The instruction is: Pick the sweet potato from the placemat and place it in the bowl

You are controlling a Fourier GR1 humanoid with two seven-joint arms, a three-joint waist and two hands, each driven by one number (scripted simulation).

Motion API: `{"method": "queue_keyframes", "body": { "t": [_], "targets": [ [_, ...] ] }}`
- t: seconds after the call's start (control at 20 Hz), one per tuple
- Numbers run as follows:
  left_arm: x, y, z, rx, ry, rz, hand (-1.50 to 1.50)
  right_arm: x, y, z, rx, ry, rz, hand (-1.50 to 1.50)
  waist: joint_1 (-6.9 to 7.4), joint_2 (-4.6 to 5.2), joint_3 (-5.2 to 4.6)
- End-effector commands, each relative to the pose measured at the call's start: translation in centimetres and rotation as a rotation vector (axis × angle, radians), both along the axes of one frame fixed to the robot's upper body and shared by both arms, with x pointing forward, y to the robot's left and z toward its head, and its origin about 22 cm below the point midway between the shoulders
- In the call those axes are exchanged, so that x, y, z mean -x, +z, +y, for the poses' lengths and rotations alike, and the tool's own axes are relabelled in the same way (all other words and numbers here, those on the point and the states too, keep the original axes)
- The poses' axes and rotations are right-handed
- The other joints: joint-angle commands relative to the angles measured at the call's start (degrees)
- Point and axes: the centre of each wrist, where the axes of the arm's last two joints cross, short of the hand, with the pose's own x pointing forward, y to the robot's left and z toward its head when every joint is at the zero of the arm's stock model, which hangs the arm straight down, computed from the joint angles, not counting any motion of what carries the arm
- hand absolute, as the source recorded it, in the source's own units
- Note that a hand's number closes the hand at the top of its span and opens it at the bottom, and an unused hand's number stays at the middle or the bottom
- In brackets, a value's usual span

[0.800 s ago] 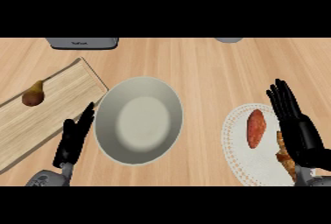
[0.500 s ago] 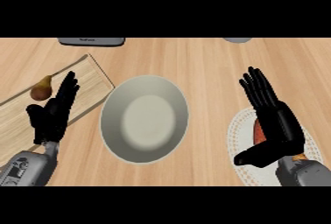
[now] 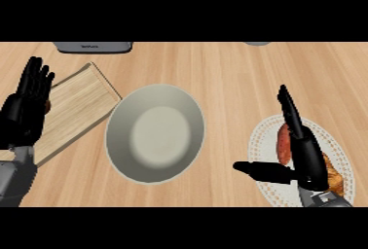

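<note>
A reddish-brown sweet potato [image 3: 284, 144] lies on the white round placemat [image 3: 264, 137] at the lower right, partly hidden by my right hand. My right hand [image 3: 303, 148] stands edge-on just over it, fingers straight and pointing away, thumb stretched left towards the bowl. The grey-white bowl [image 3: 155, 132] sits empty in the middle of the counter, left of the placemat. My left hand [image 3: 24, 111] rests open at the left edge, fingers up, over the wooden board.
A light wooden cutting board [image 3: 75, 104] lies left of the bowl, a small brown item on it hidden behind my left hand. An orange-brown food piece [image 3: 335, 176] lies on the placemat beside the sweet potato. A grey appliance [image 3: 93, 46] sits at the far edge.
My right hand has turned edge-on and come down over the sweet potato. My left hand has shifted further left and up over the board.
</note>
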Motion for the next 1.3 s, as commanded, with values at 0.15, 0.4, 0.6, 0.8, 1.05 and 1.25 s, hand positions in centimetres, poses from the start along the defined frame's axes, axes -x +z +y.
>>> {"method": "queue_keyframes", "body": {
  "t": [0.15, 0.4, 0.6, 0.8, 1.05, 1.25],
  "targets": [
    [1.0, 1.4, 2.5, -0.002, -0.001, -0.024, 0.00, 2.7, 4.4, -2.5, 0.303, -0.105, 0.048, -1.50, -0.97, -0.25, -0.07],
    [0.9, 0.4, 1.4, 0.004, 0.036, -0.018, 0.00, 3.8, 9.6, -4.8, 0.472, -0.188, 0.206, -1.50, -1.54, -0.20, -0.07],
    [0.3, 0.9, 1.6, 0.004, 0.020, -0.023, 0.00, 4.2, 12.3, -4.8, 0.679, -0.141, 0.398, -1.50, -1.40, 0.09, -0.19],
    [1.0, 0.2, 0.8, 0.025, 0.016, -0.024, 0.00, 4.7, 14.5, -5.2, 0.784, -0.073, 0.546, -1.50, -0.60, 0.11, -0.03],
    [0.1, 1.4, 0.4, 0.007, 0.004, -0.028, 0.00, 3.7, 16.4, -6.1, 0.869, -0.011, 0.647, -1.50, -0.22, 0.29, 0.08],
    [0.9, 0.3, 1.5, 0.020, 0.008, -0.030, 0.00, 3.1, 14.8, -5.7, 0.877, -0.028, 0.696, -1.50, 0.04, 0.29, 0.10]
  ]
}}
